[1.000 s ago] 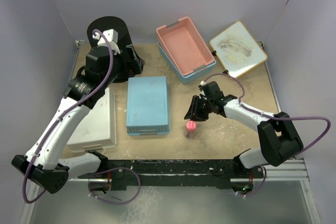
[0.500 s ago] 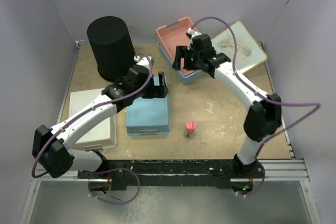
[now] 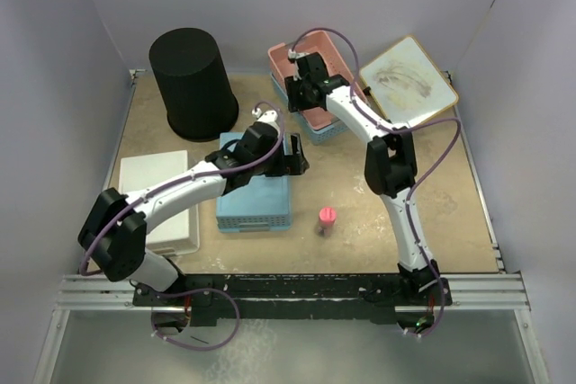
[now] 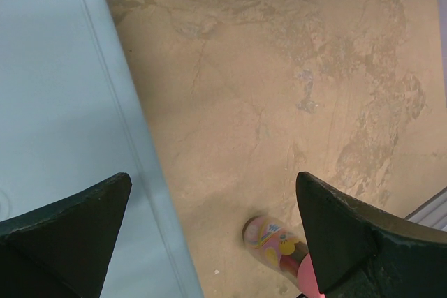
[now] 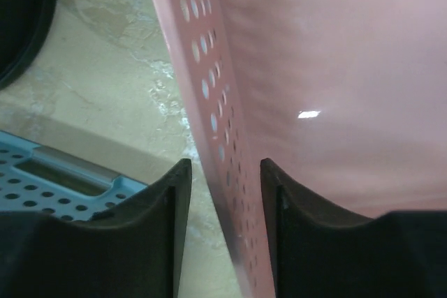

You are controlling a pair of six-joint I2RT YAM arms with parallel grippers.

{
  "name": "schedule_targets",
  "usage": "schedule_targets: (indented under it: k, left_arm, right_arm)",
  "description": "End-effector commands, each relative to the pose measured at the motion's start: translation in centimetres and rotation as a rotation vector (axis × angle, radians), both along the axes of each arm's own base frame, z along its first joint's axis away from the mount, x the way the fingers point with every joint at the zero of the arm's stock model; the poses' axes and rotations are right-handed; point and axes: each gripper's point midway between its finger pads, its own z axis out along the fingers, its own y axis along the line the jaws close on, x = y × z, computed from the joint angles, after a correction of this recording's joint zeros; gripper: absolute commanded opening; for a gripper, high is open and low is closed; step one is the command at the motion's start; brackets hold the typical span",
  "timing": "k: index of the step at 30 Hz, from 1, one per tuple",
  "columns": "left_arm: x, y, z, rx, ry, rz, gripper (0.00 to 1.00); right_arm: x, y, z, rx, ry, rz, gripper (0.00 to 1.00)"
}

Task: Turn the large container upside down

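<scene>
The large container, a big black round bucket, stands alone at the back left of the table; its upper face looks like a closed flat disc. Its dark edge shows at the top left of the right wrist view. My left gripper is open and empty, well right of the bucket, over the right edge of an upturned blue basket; in its wrist view the jaws stand wide apart. My right gripper is open, its jaws astride the left wall of the pink basket.
A pink basket sits nested in a blue one at the back middle. A whiteboard lies at the back right. A white upturned basket lies at the left. A small pink-capped bottle stands near the middle front, also in the left wrist view.
My left arm has left the black bucket and swung right over the blue basket. My right gripper has moved to the pink basket's left wall. The bucket stands free.
</scene>
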Motion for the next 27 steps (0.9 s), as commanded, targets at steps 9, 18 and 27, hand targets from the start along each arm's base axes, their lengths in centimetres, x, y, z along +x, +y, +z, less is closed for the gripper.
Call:
schedule_targets:
  k: [9, 18, 27]
  left_arm:
    - [-0.8, -7.1, -1.7, -0.074, 0.008, -0.164, 1.0]
    - [0.4, -4.9, -5.2, 0.119, 0.029, -0.113, 1.0]
    - [1.7, 2.1, -6.8, 0.161, 0.066, 0.023, 1.0]
  right_arm:
    - [-0.8, -1.8, 11.9, 0.1, -0.214, -0.078, 0.0]
    - [-5.4, -4.4, 19.8, 0.139, -0.303, -0.087, 0.0]
    - [-9.7, -8.0, 22.7, 0.117, -0.364, -0.129, 0.0]
